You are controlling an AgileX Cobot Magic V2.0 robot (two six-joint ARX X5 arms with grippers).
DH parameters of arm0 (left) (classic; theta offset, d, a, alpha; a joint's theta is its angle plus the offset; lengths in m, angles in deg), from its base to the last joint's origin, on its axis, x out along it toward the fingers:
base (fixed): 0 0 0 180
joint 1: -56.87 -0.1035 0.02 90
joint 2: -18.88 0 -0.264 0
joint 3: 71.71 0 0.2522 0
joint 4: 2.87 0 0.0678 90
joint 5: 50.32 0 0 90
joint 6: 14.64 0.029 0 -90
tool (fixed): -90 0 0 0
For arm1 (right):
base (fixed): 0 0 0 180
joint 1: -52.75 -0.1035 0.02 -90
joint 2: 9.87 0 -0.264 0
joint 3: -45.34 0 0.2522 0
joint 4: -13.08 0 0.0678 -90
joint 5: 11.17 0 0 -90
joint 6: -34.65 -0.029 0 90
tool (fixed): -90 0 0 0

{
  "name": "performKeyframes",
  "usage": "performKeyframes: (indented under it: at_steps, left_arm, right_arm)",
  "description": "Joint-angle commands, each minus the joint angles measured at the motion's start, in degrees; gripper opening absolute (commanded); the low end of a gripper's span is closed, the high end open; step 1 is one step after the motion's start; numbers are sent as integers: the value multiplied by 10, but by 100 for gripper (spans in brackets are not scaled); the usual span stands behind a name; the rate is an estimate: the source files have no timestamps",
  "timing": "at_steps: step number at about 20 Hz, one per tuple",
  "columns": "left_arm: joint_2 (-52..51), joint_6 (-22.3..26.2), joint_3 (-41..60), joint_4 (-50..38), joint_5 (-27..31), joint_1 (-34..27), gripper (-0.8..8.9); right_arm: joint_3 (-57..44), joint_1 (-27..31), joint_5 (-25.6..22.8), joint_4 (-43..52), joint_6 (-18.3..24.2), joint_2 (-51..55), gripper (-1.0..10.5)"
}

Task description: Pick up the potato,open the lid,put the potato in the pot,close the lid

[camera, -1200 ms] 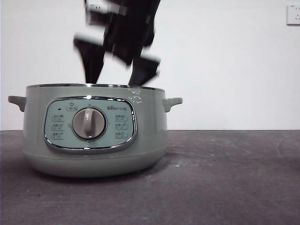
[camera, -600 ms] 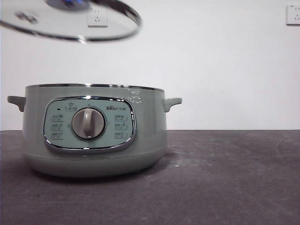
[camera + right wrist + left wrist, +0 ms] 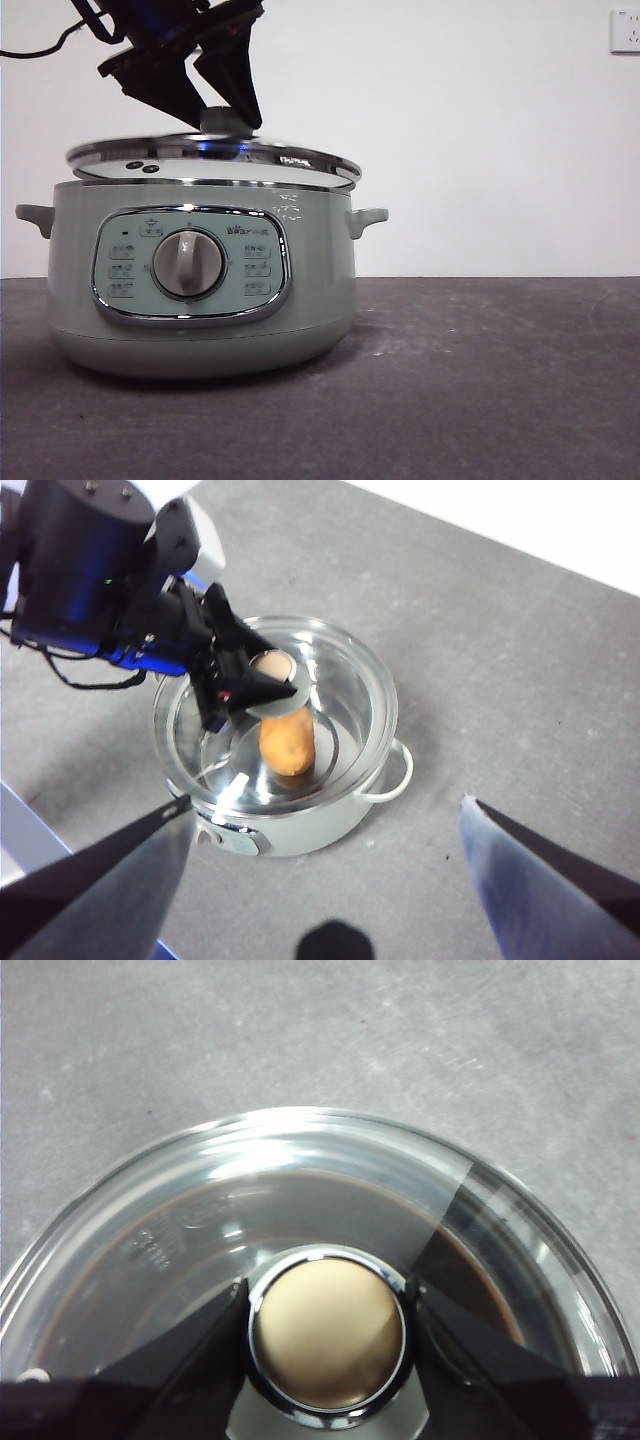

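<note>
**Left tool holds the lid at the pot's rim; potato inside**

From my station, the left tool (image 3: 327,1332) is clamped on the lid's knob (image 3: 327,1332), one black jaw pressed against each side of its chrome collar. In the front view I see the same tool (image 3: 228,118) reaching down from the upper left, dark and angled, its tips pinching the dark grey knob (image 3: 228,120).

The lid (image 3: 215,160) hangs from that grip just above the pot (image 3: 200,290). It sits slightly tilted, and I cannot tell whether its chrome rim touches the pot's rim anywhere. Through the glass in the left wrist view I make out only dark reflections and the pot's interior, with no clear shape.

The right wrist view gives me the wider picture. The lid (image 3: 285,720) covers most of the pot (image 3: 290,820), and under the glass the potato (image 3: 287,743) lies inside the pot, orange-brown and roughly in the middle. The left tool (image 3: 268,675) is visible there too, at the end of its black arm, over the lid's centre.

The right tool (image 3: 325,880) is high above the scene, well clear of the pot, with its two jaws spread wide apart and nothing between them.

The pot stands on the grey surface (image 3: 480,380), its dial panel (image 3: 190,265) facing the front camera and a small handle at each side.
</note>
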Motion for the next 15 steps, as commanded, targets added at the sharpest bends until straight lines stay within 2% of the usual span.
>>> performKeyframes:
  at_steps: [1,15]
  left_arm:
    - [-4,-3,-9,-22,25,1,-9]
    - [3,-8,-8,44,24,2,-8]
  right_arm:
    - [-1,0,-3,1,-6,-1,438]
    - [-1,0,-2,-2,-6,-1,438]
